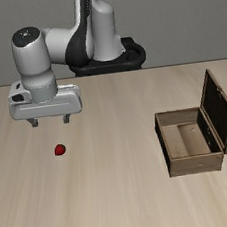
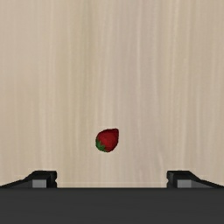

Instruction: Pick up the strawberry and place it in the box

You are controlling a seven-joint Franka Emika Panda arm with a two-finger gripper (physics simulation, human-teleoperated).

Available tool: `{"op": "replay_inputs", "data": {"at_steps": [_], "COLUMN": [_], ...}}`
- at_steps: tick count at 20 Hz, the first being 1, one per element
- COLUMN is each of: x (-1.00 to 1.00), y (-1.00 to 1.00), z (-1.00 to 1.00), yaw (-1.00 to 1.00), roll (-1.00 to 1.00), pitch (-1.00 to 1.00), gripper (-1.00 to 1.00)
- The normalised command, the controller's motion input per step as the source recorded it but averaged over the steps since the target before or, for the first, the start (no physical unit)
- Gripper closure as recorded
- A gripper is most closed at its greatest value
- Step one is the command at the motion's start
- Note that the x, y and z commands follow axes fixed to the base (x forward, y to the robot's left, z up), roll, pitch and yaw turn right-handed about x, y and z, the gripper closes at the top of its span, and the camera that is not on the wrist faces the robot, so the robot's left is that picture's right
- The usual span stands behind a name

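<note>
A small red strawberry (image 1: pixel 60 149) lies on the light wooden table, toward the exterior view's left. My gripper (image 1: pixel 52 123) hangs above it with its fingers (image 1: pixel 36 123) spread wide and nothing between them. In the wrist view the strawberry (image 2: pixel 107 140) lies on the bare wood just ahead of the gap between my two fingertips (image 2: pixel 40 178), green cap turned toward them. A brown wooden box (image 1: pixel 190 139) stands open at the exterior view's right, its lid (image 1: pixel 220 108) tilted back and its inside bare.
The robot's dark base (image 1: pixel 107 58) stands at the table's far edge. Bare wood (image 1: pixel 124 185) stretches between the strawberry and the box.
</note>
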Motion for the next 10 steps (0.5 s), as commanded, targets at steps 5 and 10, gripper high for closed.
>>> {"op": "replay_inputs", "data": {"at_steps": [5, 10], "x": [0.0, 0.0], "y": [0.0, 0.0], "z": [-1.0, -1.0], "yaw": [0.0, 0.0], "roll": [0.0, 0.0], "pitch": [0.0, 0.0], "gripper": [-1.0, -1.0]}}
